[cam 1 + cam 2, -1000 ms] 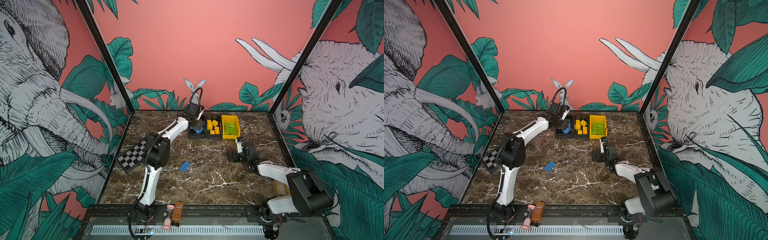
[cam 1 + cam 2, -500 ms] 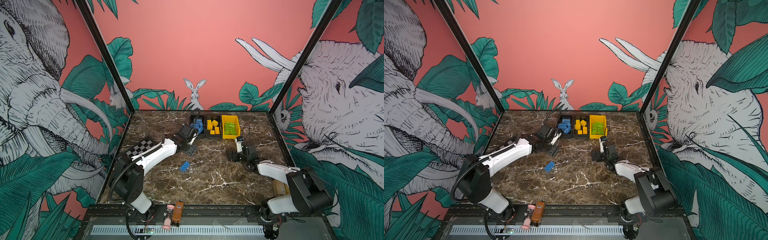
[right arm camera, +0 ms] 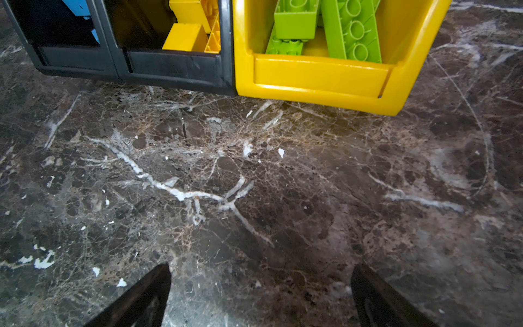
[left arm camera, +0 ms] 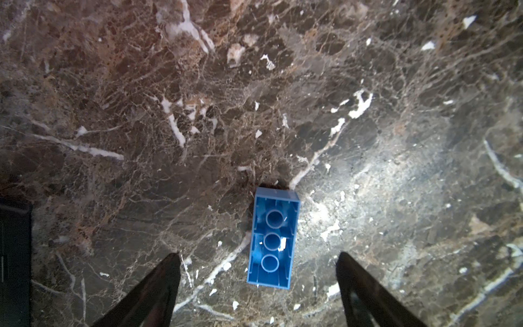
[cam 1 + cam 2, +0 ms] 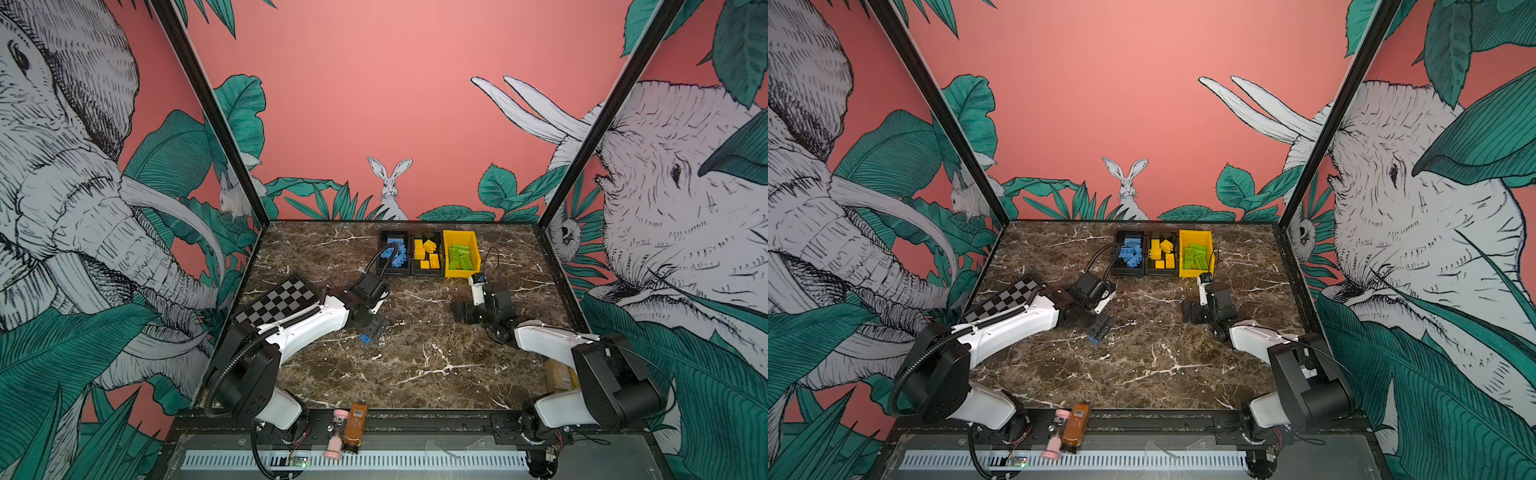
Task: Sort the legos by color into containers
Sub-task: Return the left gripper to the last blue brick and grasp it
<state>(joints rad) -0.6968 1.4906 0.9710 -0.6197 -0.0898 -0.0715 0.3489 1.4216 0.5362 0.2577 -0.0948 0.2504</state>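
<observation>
- Legos [image 5: 459, 257] fill three containers [image 5: 411, 253] set side by side at 12 o'clock on the bench [image 5: 415, 374]. Blue ones are in the left black bin [image 5: 384, 272], yellow ones in the middle black bin [image 3: 172, 66], and lime green ones in the yellow bin [image 3: 319, 76].
- One blue brick [image 4: 273, 240] lies loose near the bench's middle, slightly toward 9 o'clock. It is upside down, with its hollow underside and three round tubes facing up.
- The left arm stretches low from the 7 o'clock corner, its wrist bent down over that brick. The left fingers [image 4: 150, 297] are spread wide, one on each side of the brick, and touch nothing.
- The right arm folds low from the 5 o'clock corner. The right fingers [image 3: 141, 303] are spread wide and empty, pointing at the bins with bare bench between them.
- The bench is glossy dark brown marble with white veins. The bins are smooth moulded plastic with lowered front lips. The fingers are black and tapered.
- A checkerboard [image 5: 276, 301] lies flat at 9 o'clock.
- A brown bottle [image 5: 355, 424] lies on the front rail at 6 o'clock.
</observation>
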